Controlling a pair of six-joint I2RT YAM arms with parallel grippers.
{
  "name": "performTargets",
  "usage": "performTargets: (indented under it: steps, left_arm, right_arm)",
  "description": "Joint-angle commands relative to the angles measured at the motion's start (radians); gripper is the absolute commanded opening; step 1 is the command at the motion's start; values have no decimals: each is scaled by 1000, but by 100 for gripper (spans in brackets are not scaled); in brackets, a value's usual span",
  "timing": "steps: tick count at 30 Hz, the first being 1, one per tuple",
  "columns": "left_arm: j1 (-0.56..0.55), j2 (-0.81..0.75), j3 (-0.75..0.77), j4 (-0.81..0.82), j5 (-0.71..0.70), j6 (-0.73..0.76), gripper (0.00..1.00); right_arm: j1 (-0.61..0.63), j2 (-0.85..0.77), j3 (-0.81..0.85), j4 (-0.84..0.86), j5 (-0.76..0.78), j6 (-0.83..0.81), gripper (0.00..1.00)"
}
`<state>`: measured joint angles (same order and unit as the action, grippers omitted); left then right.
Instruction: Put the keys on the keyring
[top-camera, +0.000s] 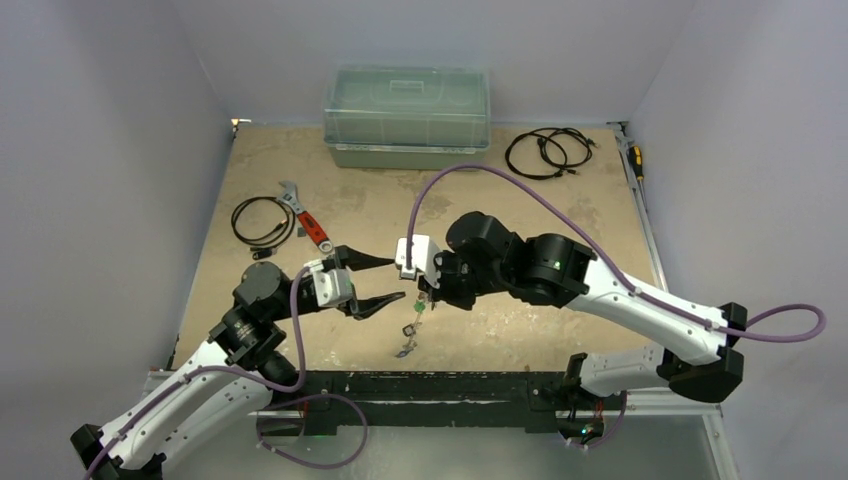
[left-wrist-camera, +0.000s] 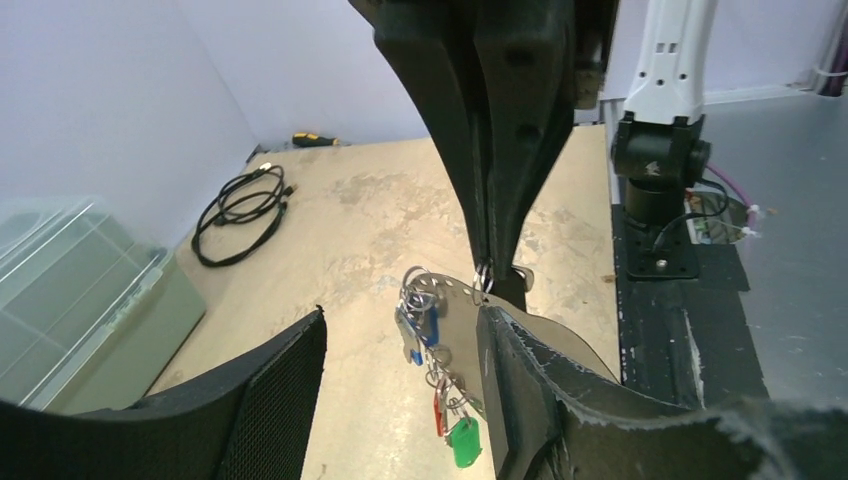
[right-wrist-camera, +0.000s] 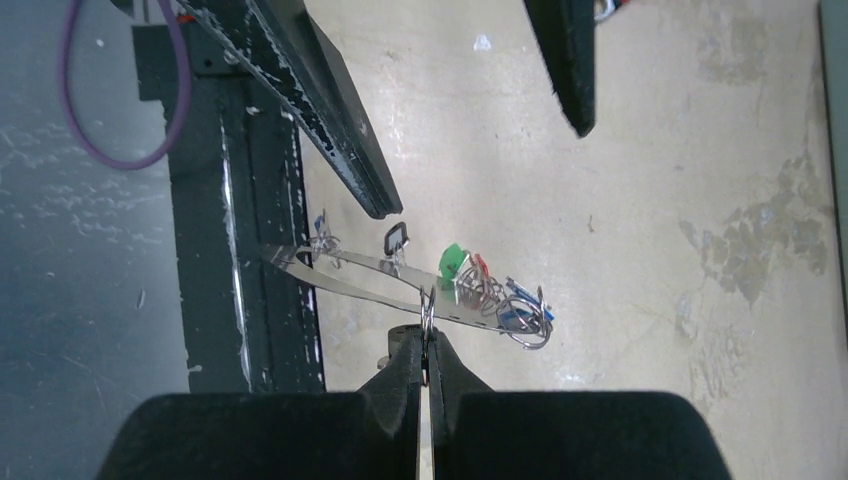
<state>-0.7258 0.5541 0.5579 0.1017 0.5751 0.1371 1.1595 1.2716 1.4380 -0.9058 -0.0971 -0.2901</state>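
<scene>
The right gripper (right-wrist-camera: 427, 338) clamps, seemingly, a small ring (right-wrist-camera: 427, 300) on the stiff, light keyring (right-wrist-camera: 370, 263). The left gripper (top-camera: 399, 280), fingers apart, should take its bare end.

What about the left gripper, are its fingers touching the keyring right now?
Apart. The right wrist view shows both left fingers ending short of the keyring, with bare table visible between their tips and the metal.
</scene>
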Motion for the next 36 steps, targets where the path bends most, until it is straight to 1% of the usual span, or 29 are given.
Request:
performTargets:
  steps: [1, 5, 7, 10, 19, 25, 34, 35, 36]
  left_arm:
    - [4, 6, -19, 68, 118, -25, 54]
    - [3, 49, -29, 123, 235, -65, 49]
    - [2, 65, -32, 155, 255, -85, 41]
    - [0, 82, -48, 209, 281, -126, 38]
    - [-16, 110, -49, 222, 276, -128, 34]
    - [-26, 114, -50, 215, 273, -129, 27]
    - [-32, 142, -44, 189, 255, -129, 22]
    - [-32, 143, -43, 188, 256, -129, 20]
    - [-33, 142, -42, 190, 257, -129, 16]
  right_arm:
    - [7, -49, 14, 71, -60, -14, 0]
    - [13, -52, 13, 75, -76, -17, 0]
    - [17, -49, 14, 80, -92, -18, 0]
    - [23, -42, 17, 83, -102, -21, 0]
    - [34, -13, 28, 86, -116, -29, 0]
    - [37, -2, 40, 87, -116, -32, 0]
    - [45, 6, 50, 88, -119, -35, 0]
    - [46, 6, 50, 90, -122, -36, 0]
    - [46, 6, 50, 90, -122, -37, 0]
